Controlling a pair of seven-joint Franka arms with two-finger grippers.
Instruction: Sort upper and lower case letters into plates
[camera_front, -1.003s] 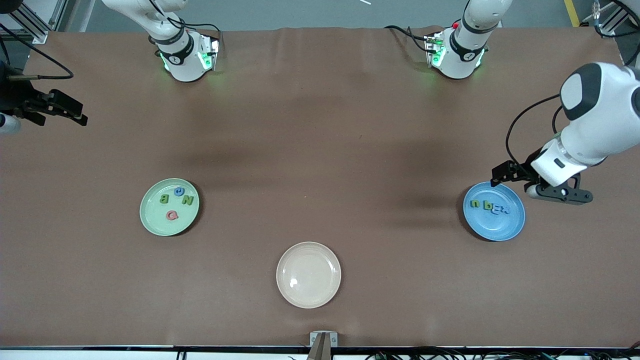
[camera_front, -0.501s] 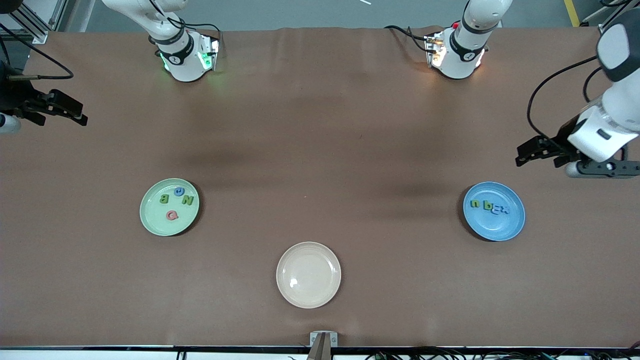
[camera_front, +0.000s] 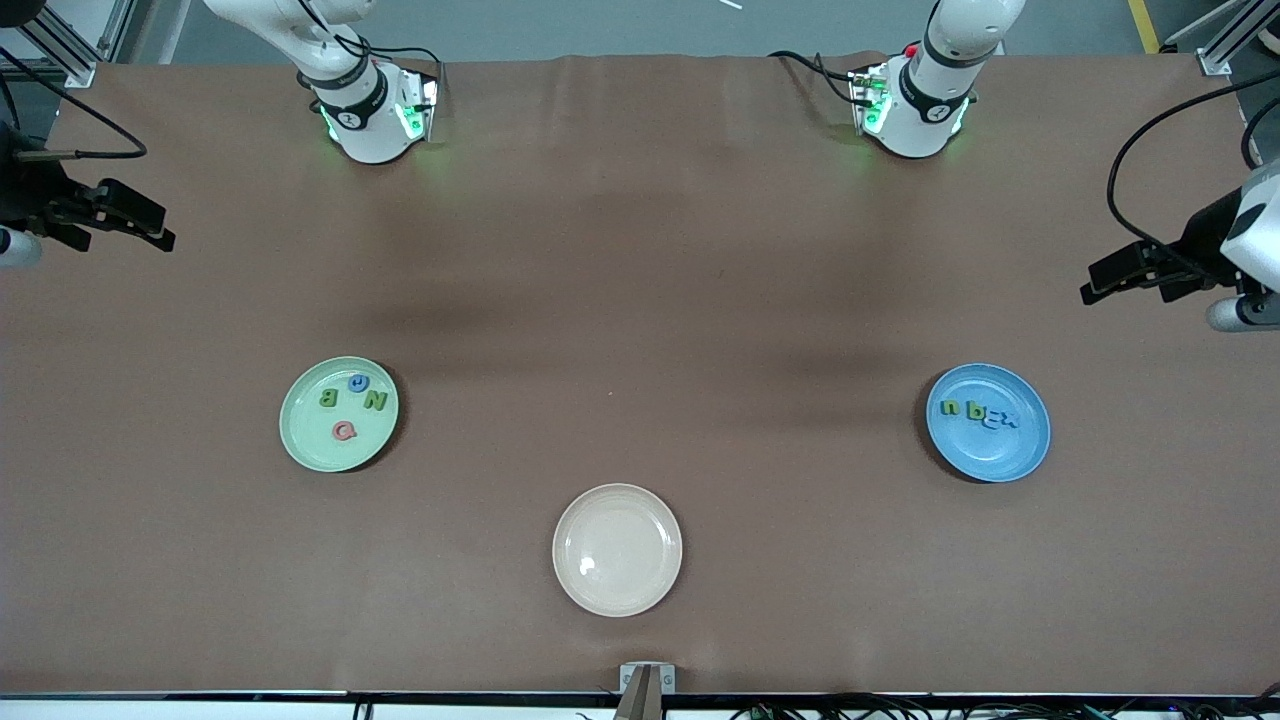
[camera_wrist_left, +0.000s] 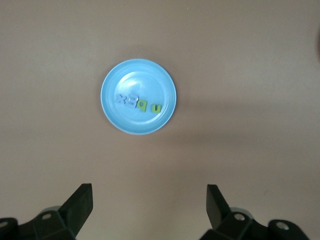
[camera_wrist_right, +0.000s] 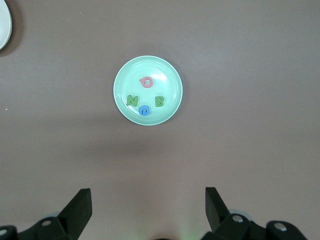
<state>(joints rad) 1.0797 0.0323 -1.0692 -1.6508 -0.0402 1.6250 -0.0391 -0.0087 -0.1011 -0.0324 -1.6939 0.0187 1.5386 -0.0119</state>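
The mint green plate lies toward the right arm's end of the table and holds a green B, a green N, a blue letter and a pink letter. It also shows in the right wrist view. The sky blue plate lies toward the left arm's end and holds several small green and blue letters. It also shows in the left wrist view. My left gripper is open and holds nothing. My right gripper is open, holds nothing and waits.
A cream-beige plate lies nearer the front camera, midway between the two coloured plates. The arm bases stand along the table's edge farthest from the front camera. Brown cloth covers the table.
My left gripper has risen from over the sky blue plate and drawn back toward the left arm's end of the table. The right arm has not moved.
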